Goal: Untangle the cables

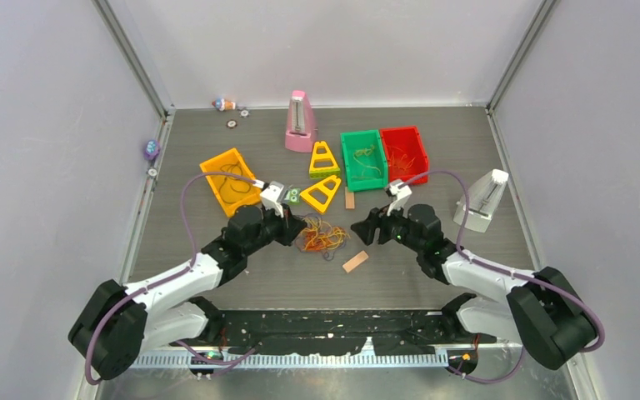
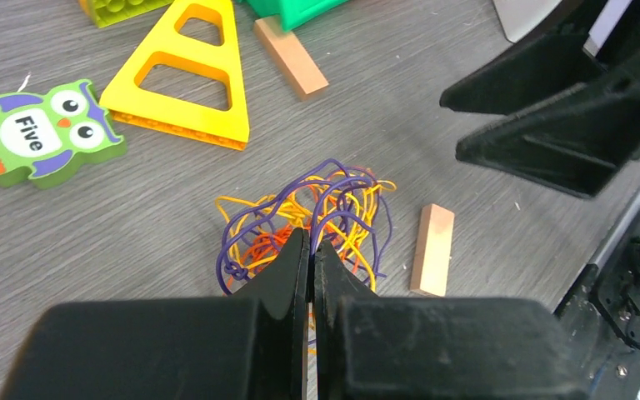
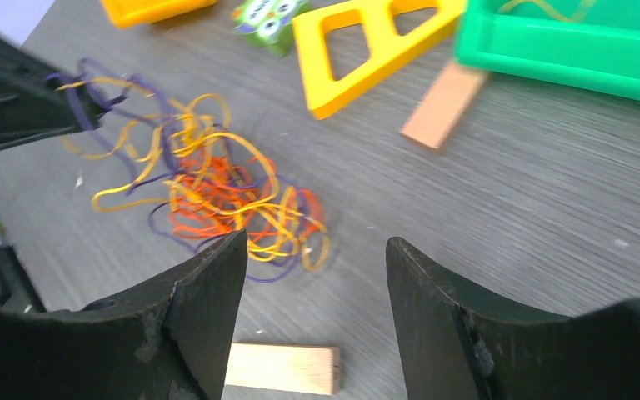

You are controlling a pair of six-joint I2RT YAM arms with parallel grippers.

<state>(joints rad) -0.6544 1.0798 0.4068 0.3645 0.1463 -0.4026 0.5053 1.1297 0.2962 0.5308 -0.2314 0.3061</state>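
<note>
At the middle of the table (image 1: 433, 275) we see our left gripper (image 2: 311, 247) clamped tight on the cables (image 3: 225, 196), while our right gripper (image 3: 317, 246) hangs just beside them, fingers (image 3: 204, 300) spread, holding nothing.

light: bright, even | shadows: soft, faint | blur: right wrist view smeared by motion | top view: sharp

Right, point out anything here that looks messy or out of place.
The cables lie in one knotted heap, yellow, orange and purple strands looped through each other, beside a loose wooden block. Nothing looks spilled or broken.
</note>
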